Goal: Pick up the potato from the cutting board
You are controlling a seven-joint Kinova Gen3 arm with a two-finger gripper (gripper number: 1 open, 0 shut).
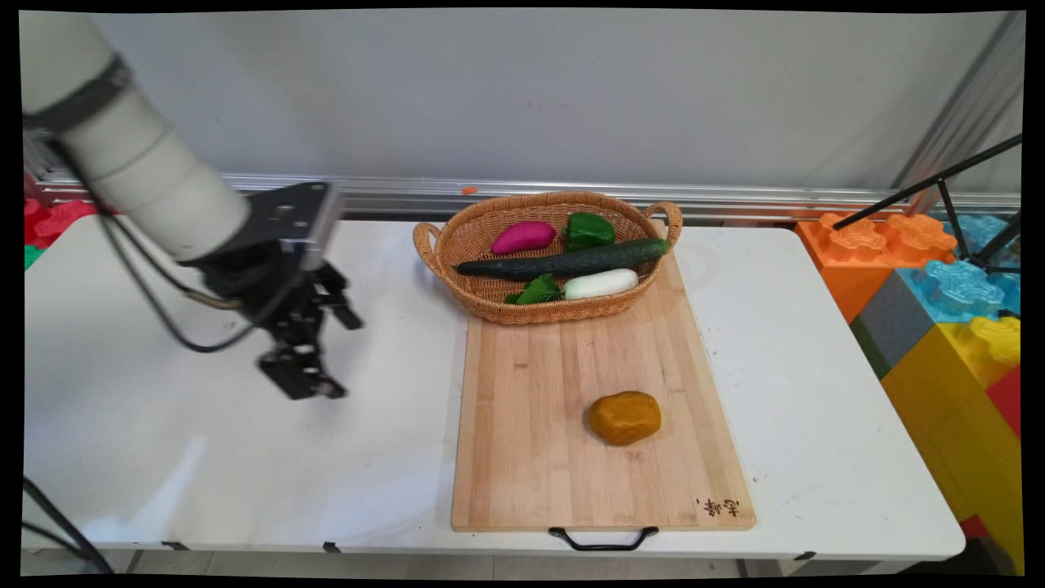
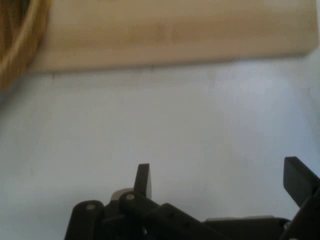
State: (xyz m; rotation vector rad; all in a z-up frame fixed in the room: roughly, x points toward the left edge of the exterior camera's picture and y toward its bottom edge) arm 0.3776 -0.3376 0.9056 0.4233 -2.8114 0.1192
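Observation:
My gripper (image 1: 343,356) hangs open over the bare white table (image 1: 204,441), left of the wooden cutting board (image 1: 531,425), holding nothing. In the hand view my gripper (image 2: 220,182) has its two fingers wide apart above the white table (image 2: 165,125), with the board's long edge (image 2: 175,35) across the top and the basket's rim (image 2: 17,45) at the upper left. A brown potato (image 1: 624,417) lies on the board's near half. The wicker basket (image 1: 482,294) rests on the board's far end, holding a purple sweet potato (image 1: 523,237), a green pepper (image 1: 589,230), a long dark cucumber (image 1: 563,261), a white vegetable (image 1: 601,283) and a green leaf (image 1: 536,291).
Large coloured foam blocks (image 1: 939,310) stand past the table's right edge, with a black tripod leg (image 1: 931,184) above them. Red and green blocks (image 1: 49,220) sit at the far left. Black cables (image 1: 155,286) hang from the arm. The board's black handle (image 1: 602,539) overhangs the table's near edge.

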